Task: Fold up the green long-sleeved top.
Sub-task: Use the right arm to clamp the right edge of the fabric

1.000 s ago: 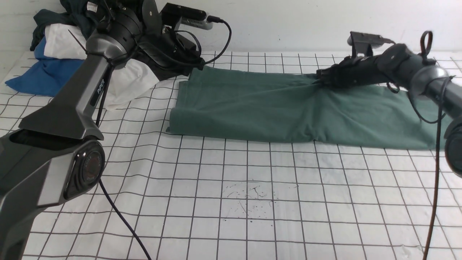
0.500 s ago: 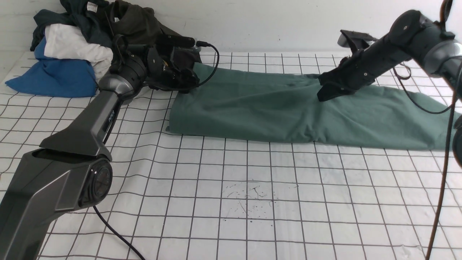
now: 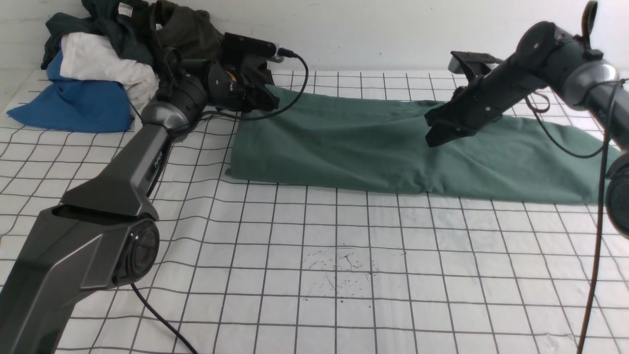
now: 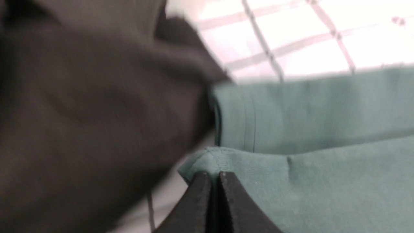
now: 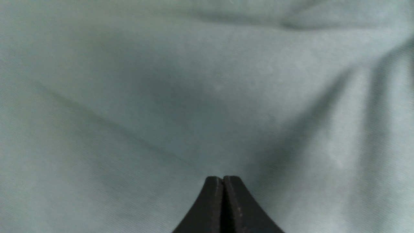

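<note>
The right gripper, closed on nothing, hovers just over the green long-sleeved top, while the left gripper now pinches its far left corner. The top lies folded on the far half of the gridded table, its long axis running left to right.

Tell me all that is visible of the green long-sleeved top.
The green long-sleeved top is muted sage-green, cotton-looking cloth, folded into a long wrinkled band lying flat across the gridded table. A hem shows at its far left corner, where the shut left hand seems to pinch it. The shut right hand hovers above.
</note>
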Tool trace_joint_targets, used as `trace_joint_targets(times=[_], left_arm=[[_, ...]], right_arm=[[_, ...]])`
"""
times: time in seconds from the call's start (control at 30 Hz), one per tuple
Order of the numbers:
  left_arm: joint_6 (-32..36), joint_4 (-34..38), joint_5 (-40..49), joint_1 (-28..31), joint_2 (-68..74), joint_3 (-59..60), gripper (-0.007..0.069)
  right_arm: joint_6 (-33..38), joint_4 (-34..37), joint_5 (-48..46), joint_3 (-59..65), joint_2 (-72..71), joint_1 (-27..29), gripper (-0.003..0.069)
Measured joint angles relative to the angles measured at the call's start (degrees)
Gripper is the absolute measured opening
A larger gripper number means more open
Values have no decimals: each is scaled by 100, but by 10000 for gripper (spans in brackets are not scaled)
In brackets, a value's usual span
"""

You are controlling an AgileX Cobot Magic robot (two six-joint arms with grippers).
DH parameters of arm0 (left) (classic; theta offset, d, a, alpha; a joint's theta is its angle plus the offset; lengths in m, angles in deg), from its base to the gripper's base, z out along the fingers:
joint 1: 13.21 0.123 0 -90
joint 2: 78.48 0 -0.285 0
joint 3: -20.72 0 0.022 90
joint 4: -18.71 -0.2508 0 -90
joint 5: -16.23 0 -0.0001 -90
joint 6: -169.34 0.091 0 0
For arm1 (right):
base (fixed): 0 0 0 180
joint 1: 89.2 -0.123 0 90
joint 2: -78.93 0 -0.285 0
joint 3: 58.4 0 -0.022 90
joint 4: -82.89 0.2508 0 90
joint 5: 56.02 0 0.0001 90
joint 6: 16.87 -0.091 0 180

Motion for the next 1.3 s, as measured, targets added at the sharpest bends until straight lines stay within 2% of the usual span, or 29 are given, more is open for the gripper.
trace_joint_targets(times=[0.27,0.33,0.43,0.47,0.53,0.67,0.77,0.87,0.93,0.97,1.07,1.2,1.3], left_arm=[[109,0,-1169,-5,191,-20,8],[109,-12,-1213,1,347,-20,75],[115,-33,-779,44,374,-20,213],[115,-33,-742,47,373,-20,236],[120,-39,-40,114,181,-20,367],[-165,6,1596,189,-324,-138,442],[-376,172,2837,211,-743,-218,417],[-337,437,3387,148,-830,-226,341],[-283,485,3459,113,-805,-182,305],[-196,515,3539,19,-735,47,227],[-131,477,3568,-73,-649,266,148],[-139,160,3584,-126,-781,406,22],[-145,73,3642,-126,-1152,447,-1]], right_arm=[[0,-536,-4,0,0,11,-14],[0,-1045,-4,0,0,11,-14],[-61,-1889,-4,0,-6,24,-14],[-76,-1948,-4,0,-15,25,-14],[-353,-2651,-4,0,-98,131,-14],[-707,-3066,-18,0,-359,411,-14],[-907,-2984,-7,30,-472,710,-14],[-994,-2704,21,359,-489,1101,-14],[-985,-2664,15,516,-481,1226,-14],[-941,-2661,-10,769,-443,1432,-14],[-1033,-2785,-3,854,-433,1643,-14],[-1659,-3175,53,911,-765,2003,-14],[-1728,-2919,53,923,-1203,2247,-6]])
